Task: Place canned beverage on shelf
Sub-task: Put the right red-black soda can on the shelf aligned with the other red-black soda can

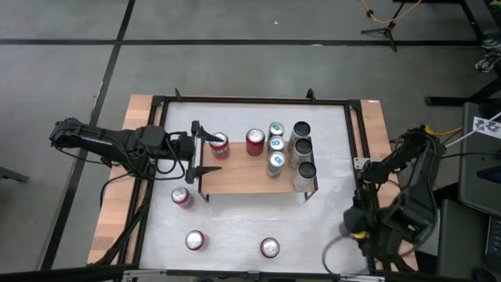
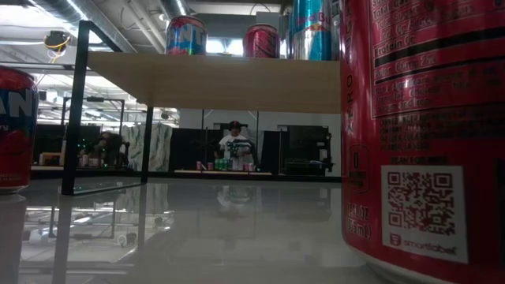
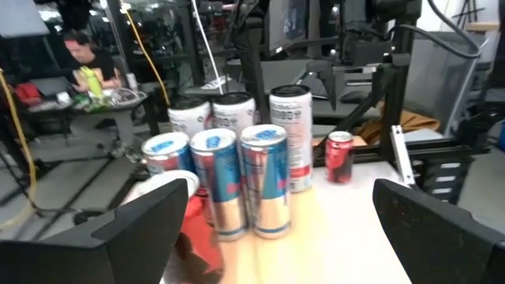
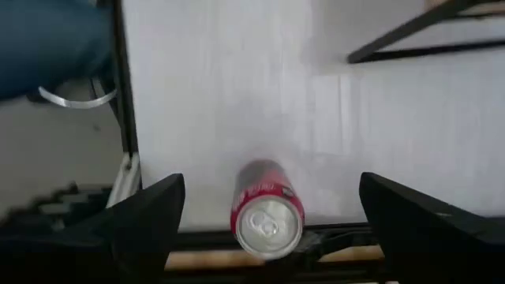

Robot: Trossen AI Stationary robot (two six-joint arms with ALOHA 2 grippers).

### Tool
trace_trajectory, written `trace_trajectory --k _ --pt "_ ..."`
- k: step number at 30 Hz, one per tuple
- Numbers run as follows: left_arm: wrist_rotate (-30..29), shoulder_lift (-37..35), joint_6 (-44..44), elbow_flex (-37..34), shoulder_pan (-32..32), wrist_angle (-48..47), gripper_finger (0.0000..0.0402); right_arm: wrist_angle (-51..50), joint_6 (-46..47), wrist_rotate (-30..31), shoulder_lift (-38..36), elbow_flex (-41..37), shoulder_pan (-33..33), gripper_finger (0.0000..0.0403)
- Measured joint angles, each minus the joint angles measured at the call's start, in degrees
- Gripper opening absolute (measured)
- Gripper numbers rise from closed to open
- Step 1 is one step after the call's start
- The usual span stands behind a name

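Red can (image 1: 219, 144) sits in line with one of the left tool's (image 1: 196, 148) spread fingers (nothing gripped); backing off carelessly could topple it from the shelf (image 1: 243, 179).

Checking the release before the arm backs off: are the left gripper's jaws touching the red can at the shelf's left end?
Apart. The high view shows the left gripper open, one jaw in line with the red can on the shelf and the other well clear, wood visible between.

Red cans (image 1: 254, 142); blue/silver cans (image 1: 275, 145); light wood shelf (image 1: 243, 178); white tabletop (image 1: 313, 227).
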Motion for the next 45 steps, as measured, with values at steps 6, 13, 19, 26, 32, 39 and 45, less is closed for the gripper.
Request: trace_trajectory --k 6,13,19,26,32,39,45 --pt "0.03 0.03 -2.21 0.0 -1.65 -0.16 0.0396 0.49 -2.98 2.18 0.48 -0.66 4.8 0.037" --pt "0.02 0.02 -2.2 0.0 -3.19 -0.51 0.0396 0.65 -2.83 2.09 0.52 -6.89 8.29 0.037" --pt "0.02 0.03 -2.21 0.0 -3.78 -0.5 0.0396 2.22 -3.31 -2.54 0.5 -12.38 8.05 0.037" --pt "0.02 0.02 -2.21 0.0 -3.76 -0.52 0.0396 8.79 -6.12 -5.64 0.49 -18.19 8.09 0.037" --pt "0.01 0.04 -2.21 0.0 -3.74 -0.52 0.0396 11.69 -6.24 -7.81 0.48 -22.14 8.09 0.037" --pt "0.0 0.03 -2.23 0.0 -3.74 -0.54 0.0396 14.85 -6.17 -7.77 0.48 -24.46 8.09 0.037" --pt "0.0 0.02 -2.23 0.0 -3.74 -0.78 0.0396 15.74 -6.17 -7.79 0.48 -24.59 8.09 0.037"
